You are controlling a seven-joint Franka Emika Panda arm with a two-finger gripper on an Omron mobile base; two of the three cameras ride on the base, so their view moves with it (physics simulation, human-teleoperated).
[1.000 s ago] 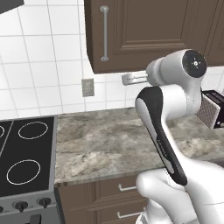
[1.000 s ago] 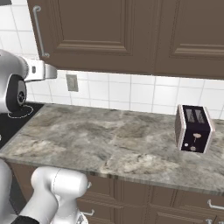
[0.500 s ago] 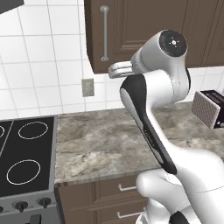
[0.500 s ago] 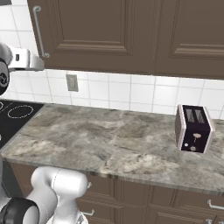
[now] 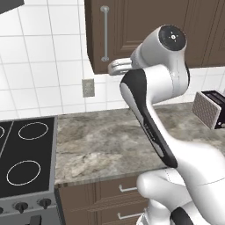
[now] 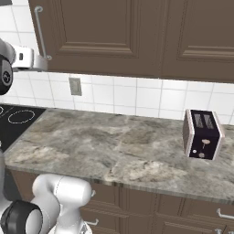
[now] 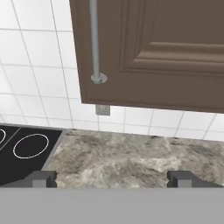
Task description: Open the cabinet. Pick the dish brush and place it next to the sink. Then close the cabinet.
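as the white arm lifts toward the dark brown wooden cabinet (image 5: 145, 30), its wide-open, empty claw (image 7: 112, 177) now faces the long silver bar handle (image 7: 94, 39), nearing a grasp.

You are looking at a cabinet (image 7: 166, 57) of dark brown wood with a matt, smooth raised-panel door, and its long bar handle (image 7: 94, 39) is showing as brushed silver metal with a soft sheen. The wall tiles (image 5: 39, 66) behind are reading as white glazed ceramic, slightly glossy. The worktop (image 6: 114, 146) is appearing as mottled grey-brown polished stone. The stove top (image 5: 22, 162) is looking like smooth black glass. The toaster (image 6: 202, 134) is showing dark sides with a pale metallic shell. The arm (image 5: 162, 83) is gleaming as glossy white plastic with dark matt joints.
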